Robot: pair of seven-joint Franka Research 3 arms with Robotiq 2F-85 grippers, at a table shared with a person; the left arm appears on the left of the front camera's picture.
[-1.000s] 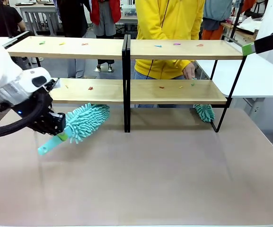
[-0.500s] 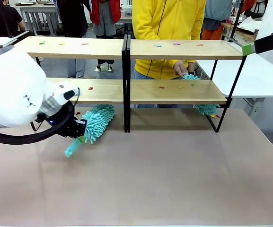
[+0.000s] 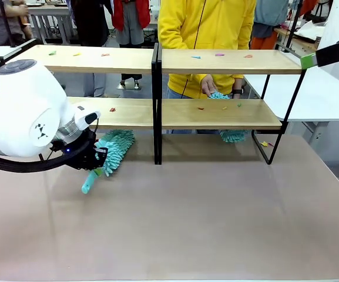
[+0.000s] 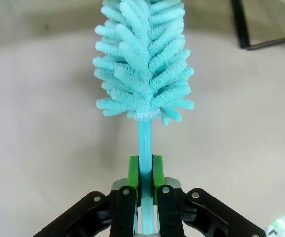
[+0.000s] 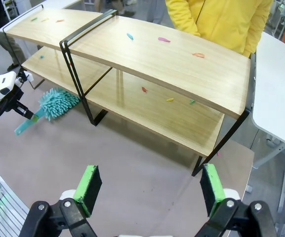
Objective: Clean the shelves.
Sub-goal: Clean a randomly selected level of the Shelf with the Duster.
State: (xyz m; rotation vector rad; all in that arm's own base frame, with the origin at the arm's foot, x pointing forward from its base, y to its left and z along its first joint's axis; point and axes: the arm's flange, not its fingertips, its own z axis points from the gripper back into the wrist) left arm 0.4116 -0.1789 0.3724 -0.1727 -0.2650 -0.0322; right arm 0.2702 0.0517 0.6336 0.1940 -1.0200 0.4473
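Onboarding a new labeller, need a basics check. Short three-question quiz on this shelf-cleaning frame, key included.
1. True or false: the left claw is shut on the handle of the duster.
2. In the front view, that duster's head lies by the shelves on which side of the upright? A. left B. right C. on the top board
3. Is the right claw open or shut?
Key: 1 true; 2 A; 3 open, holding nothing.

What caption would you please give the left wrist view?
Left end effector clamps a teal duster by its handle above the tabletop.
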